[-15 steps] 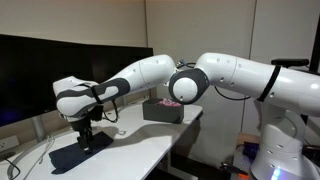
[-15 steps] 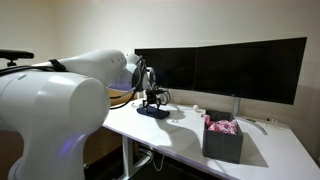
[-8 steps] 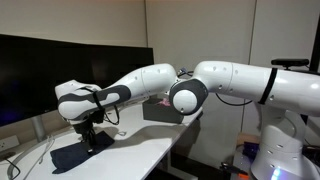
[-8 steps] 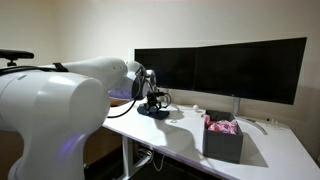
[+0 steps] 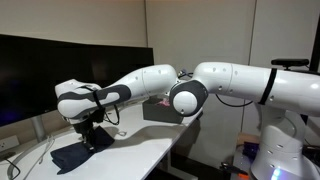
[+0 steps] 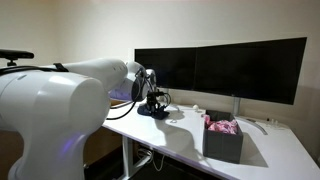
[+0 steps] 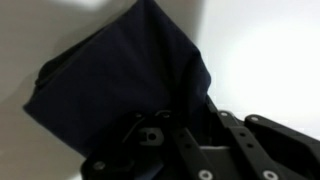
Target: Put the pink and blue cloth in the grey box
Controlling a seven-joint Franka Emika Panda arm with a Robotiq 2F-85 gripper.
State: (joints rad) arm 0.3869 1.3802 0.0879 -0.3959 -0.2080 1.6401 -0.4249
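A dark blue cloth (image 5: 72,156) lies on the white desk (image 5: 140,145) in front of the monitors, and the wrist view shows the blue cloth (image 7: 105,80) filling about a third of the picture. My gripper (image 5: 93,140) stands straight down on it, shut, with a fold of the blue cloth bunched between its fingers (image 7: 150,135). In the wrist view the gripper (image 7: 188,105) is dark against the fabric. The grey box (image 6: 222,142) stands at the desk's other end with a pink cloth (image 6: 222,126) inside. The arm partly hides the grey box (image 5: 160,112).
Two dark monitors (image 6: 220,70) run along the back of the desk. White cables (image 5: 25,160) lie near the cloth. A small stand (image 6: 235,105) and a cable are behind the box. A camera on a mount (image 6: 15,58) shows beyond the arm.
The jaws have gone from open to shut on the blue cloth. The arm sank slightly onto it and has since held still.
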